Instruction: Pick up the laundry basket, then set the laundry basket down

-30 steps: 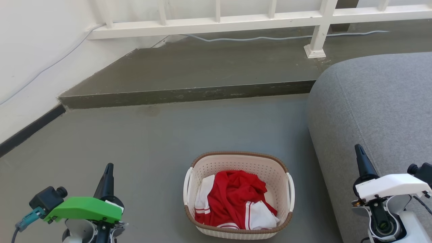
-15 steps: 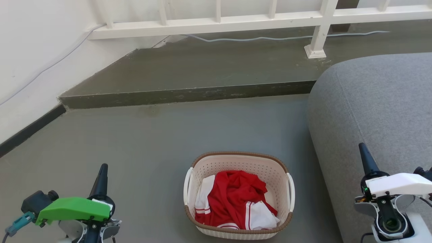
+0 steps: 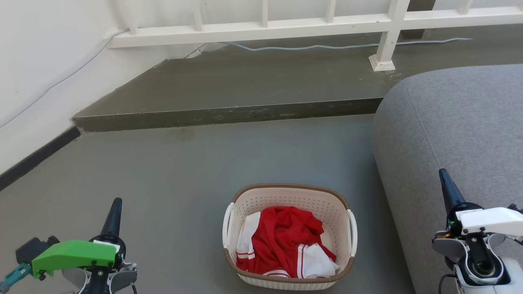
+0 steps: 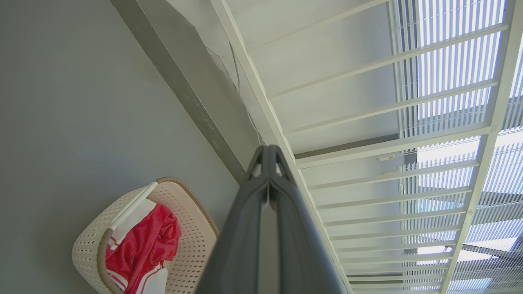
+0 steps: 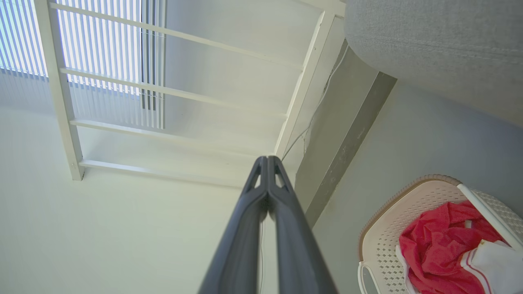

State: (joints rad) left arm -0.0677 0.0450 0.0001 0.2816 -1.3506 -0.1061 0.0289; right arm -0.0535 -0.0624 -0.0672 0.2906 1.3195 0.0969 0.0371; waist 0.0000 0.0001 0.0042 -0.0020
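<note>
Left gripper: fingers pressed together, nothing between them, sitting near-left and pointing away over the floor. Right gripper: same, tips together and empty, near-right, in front of the grey sofa. Both are well apart from the load.

The laundry basket stands flat on the floor between the two arms, near centre, just left of the sofa. Red-and-white clothes are bunched inside. It has a left handle and a right handle, both white.

Step call is ambiguous. A basket on the floor with both claws closed and clear of it fits the approach ahead of the lift. It fits the end of the job, after the set-down, equally well. I can't settle it from this, so I'm not calling a move. My read: any grab would go for those side handles, and the fingers would have to part for it.

Views: the wrist cams give me the closure. The left gripper's fingers meet along a seam, and so do the right gripper's fingers. In the head view each gripper reads as one dark spike, side-on.

The head view gives the layout: both handles, the sofa gap, the far step and the white railing. The wrist cams add the slatted blinds behind the railing.
</note>
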